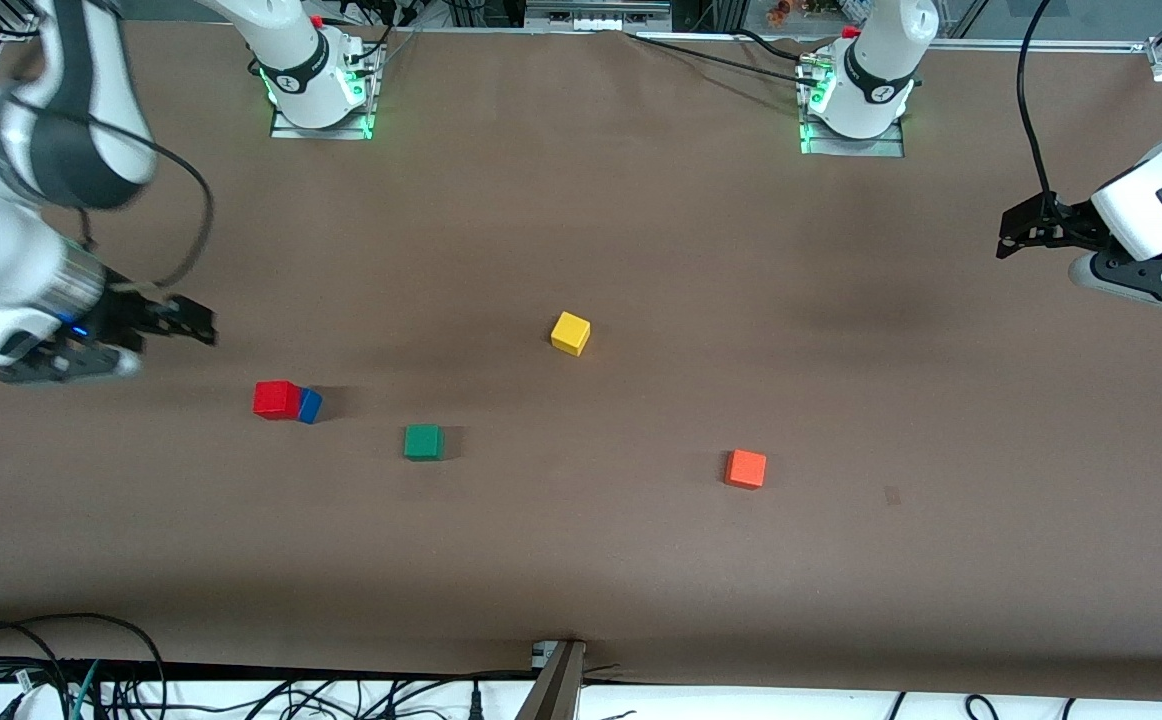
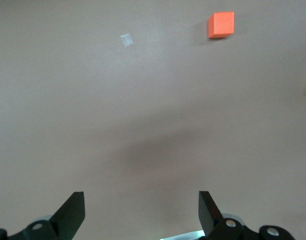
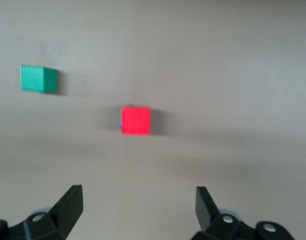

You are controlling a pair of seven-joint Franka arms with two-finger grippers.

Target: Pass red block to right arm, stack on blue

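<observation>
- The red block (image 1: 275, 398) sits on top of the blue block (image 1: 310, 405), toward the right arm's end of the table (image 1: 641, 560).
- The right tool (image 1: 166, 325) hangs released, holding nothing, above the table near that stack.
- The left tool (image 1: 1026, 232) waits at the left arm's end, fingers spread, holding nothing.
- A green block (image 1: 423, 441), a yellow block (image 1: 570, 333) and an orange block (image 1: 746, 468) lie well apart.

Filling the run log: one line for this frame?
red block on blue block | right gripper open, clear of stack | left gripper open, waiting
</observation>
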